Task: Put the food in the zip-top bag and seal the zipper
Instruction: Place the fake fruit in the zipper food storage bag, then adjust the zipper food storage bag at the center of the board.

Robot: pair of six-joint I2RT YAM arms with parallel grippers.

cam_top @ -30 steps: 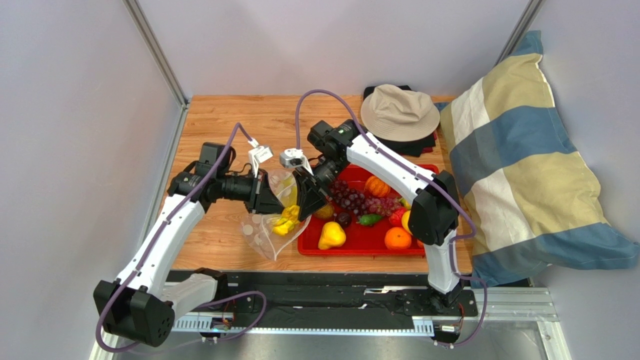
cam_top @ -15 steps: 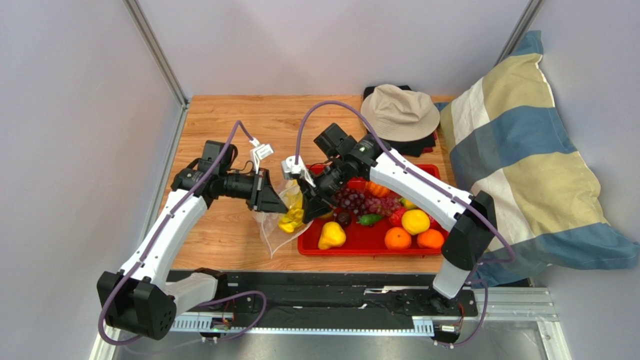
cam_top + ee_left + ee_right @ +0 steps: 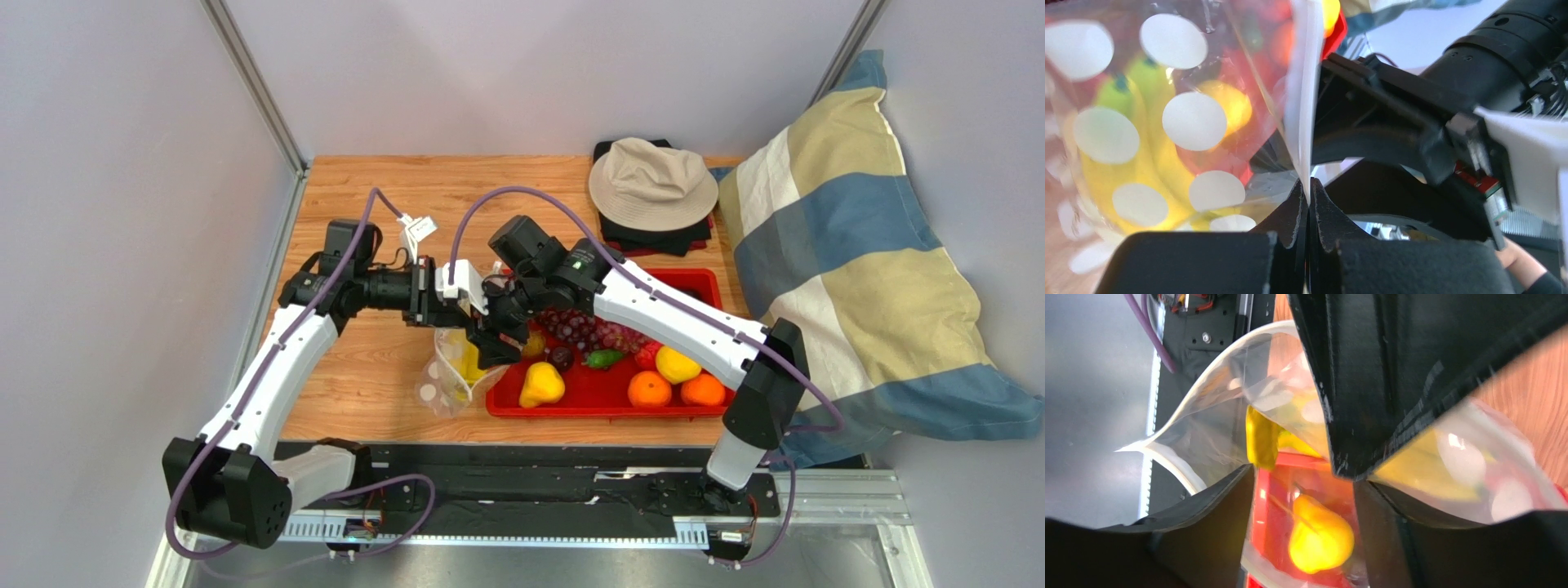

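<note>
Now, left gripper (image 3: 1308,195) pinching zip-top bag (image 3: 1192,122) edge, right gripper (image 3: 1303,491) spread at its mouth, banana bunch (image 3: 1161,166) inside

Zip-top bag (image 3: 432,390) left of tray (image 3: 589,413) (bananas (image 3: 467,359) inside)

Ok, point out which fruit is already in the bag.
The yellow banana bunch: it sits inside the dotted bag; the other fruits lie in the red tray.

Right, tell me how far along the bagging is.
Done: banana bunch inside the zip-top bag. In hand: left gripper pinches the bag's edge; right gripper open at its mouth. Left: pear, grapes, oranges and others on the red tray; zipper unsealed.
</note>
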